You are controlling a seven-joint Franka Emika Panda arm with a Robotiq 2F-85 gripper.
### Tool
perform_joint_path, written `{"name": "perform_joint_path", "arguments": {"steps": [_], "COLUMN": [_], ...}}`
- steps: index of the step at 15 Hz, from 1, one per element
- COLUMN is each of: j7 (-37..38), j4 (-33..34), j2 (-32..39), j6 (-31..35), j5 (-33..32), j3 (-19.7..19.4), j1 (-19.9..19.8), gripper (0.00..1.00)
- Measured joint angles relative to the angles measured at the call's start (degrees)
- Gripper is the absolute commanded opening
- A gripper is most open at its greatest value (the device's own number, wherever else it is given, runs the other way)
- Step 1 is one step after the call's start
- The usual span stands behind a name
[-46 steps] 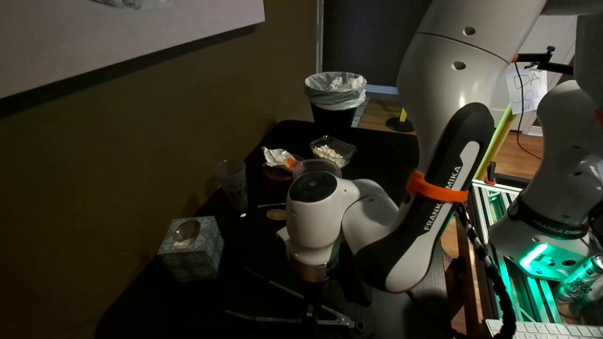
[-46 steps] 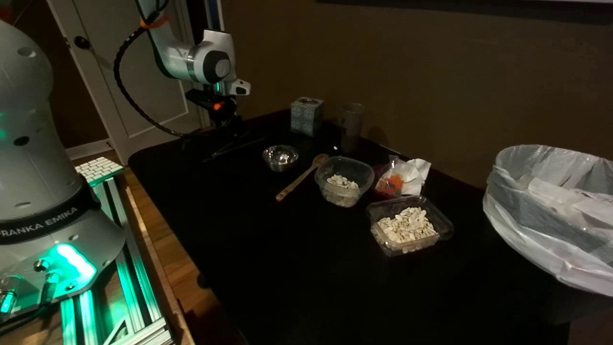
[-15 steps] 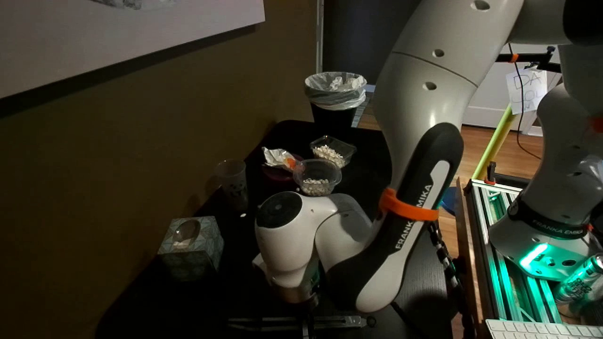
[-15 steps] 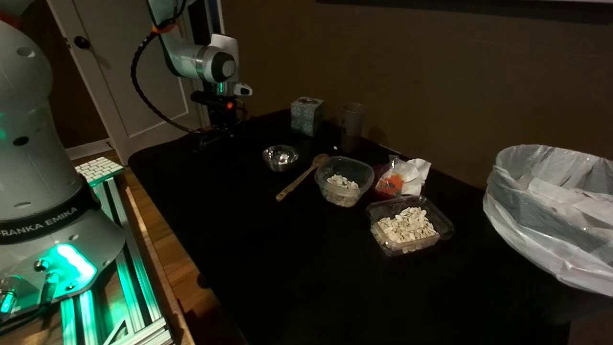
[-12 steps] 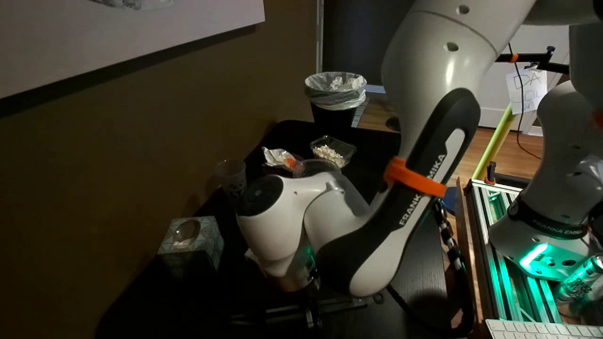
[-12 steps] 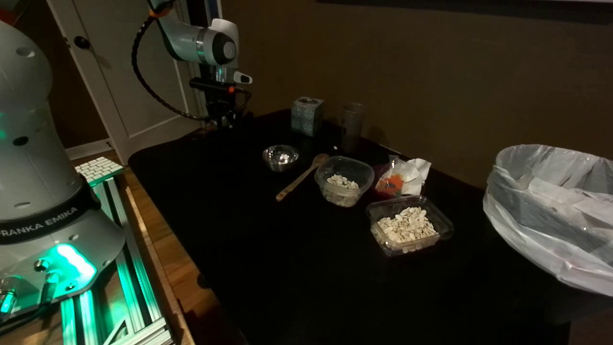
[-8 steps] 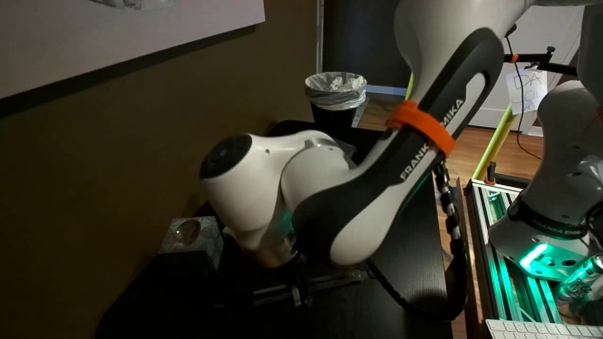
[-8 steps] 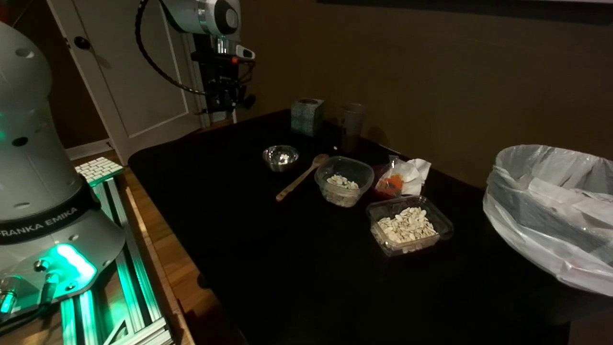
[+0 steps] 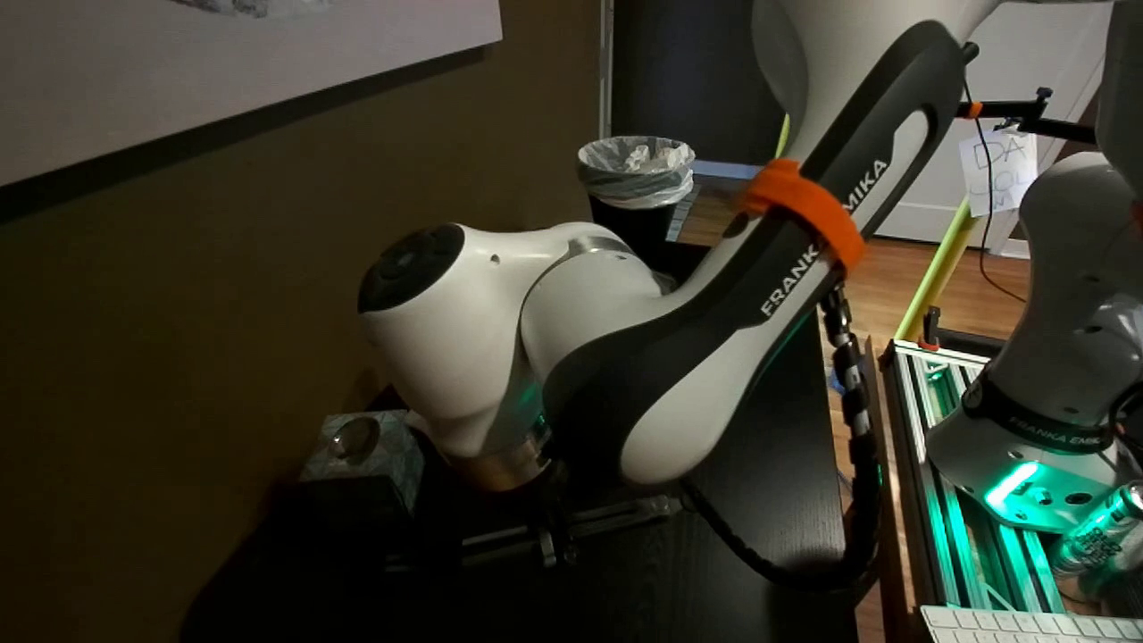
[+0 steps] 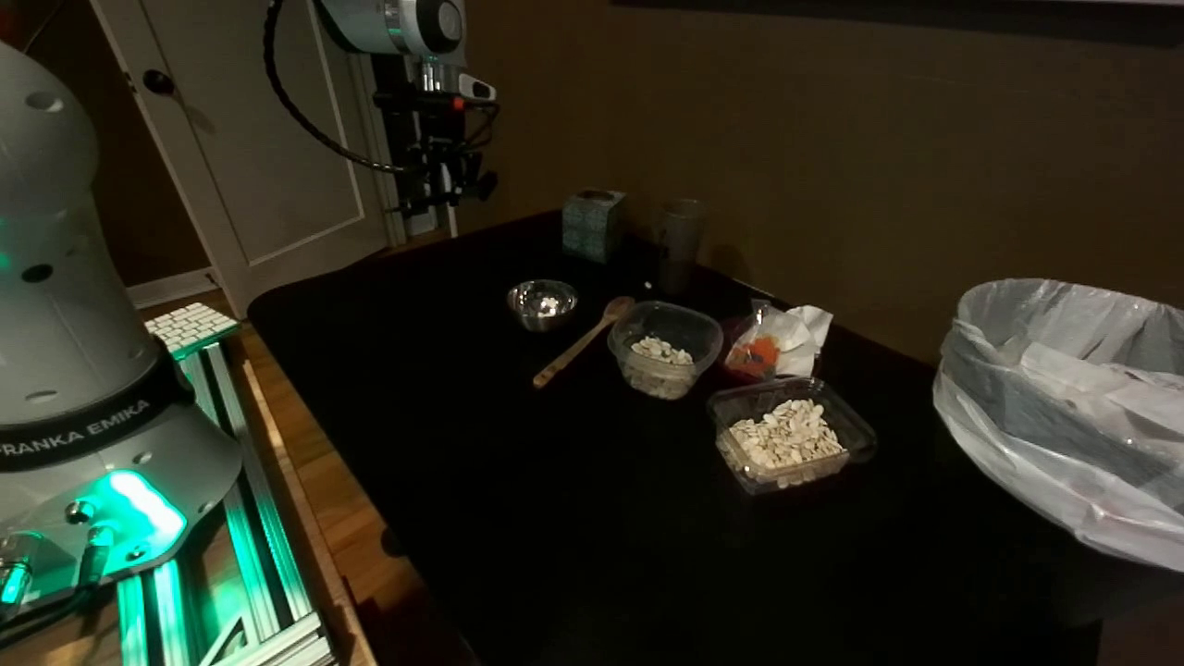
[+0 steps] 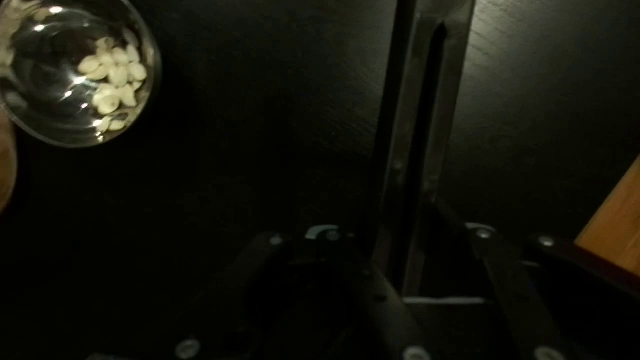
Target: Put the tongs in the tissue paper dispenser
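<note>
The metal tongs (image 11: 430, 100) run away from me in the wrist view, their two arms pressed close together. My gripper (image 11: 405, 220) is shut on them, though its fingers are very dark there. In an exterior view the gripper (image 9: 558, 546) holds the tongs (image 9: 625, 515) roughly level across its fingers, beside the tissue paper dispenser. That dispenser (image 9: 397, 442) is a patterned cube box with an oval opening on top, its front in shadow. Another exterior view has the gripper (image 10: 439, 185) raised above the table's far end, left of the dispenser (image 10: 593, 227); the tongs are hard to make out there.
A steel bowl (image 11: 75, 125) with pale seeds lies below in the wrist view. Around it stand a wooden spoon (image 10: 583, 344), a tall cup (image 10: 681, 245), a plastic tub (image 10: 664, 356) and a seed tray (image 10: 791, 439). The wall rises directly behind the dispenser.
The tongs lay spread about three seconds ago; their arms are now squeezed together. Over the last second my gripper has risen off the table with them and moved closer to the dispenser.
</note>
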Motion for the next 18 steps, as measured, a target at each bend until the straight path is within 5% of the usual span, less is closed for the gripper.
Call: {"name": "perform_joint_path", "arguments": {"steps": [8, 9, 14, 15, 18], "j7": [-18.15, -20.50, -24.07, -24.07, -23.98], "j4": [20.30, 22.91, 28.73, 28.85, 28.89], "j2": [0.85, 1.41, 4.32, 4.59, 4.80], "j6": [-20.98, -22.32, -23.32, -23.32, -23.31], "j5": [-15.15, -17.40, -23.07, -23.16, -23.77], "j3": [-0.14, -0.14, -0.21, -0.21, -0.21], "j1": [0.09, 0.22, 1.10, 1.17, 1.20], "gripper": [0.09, 0.34, 0.34, 0.09, 0.09]}}
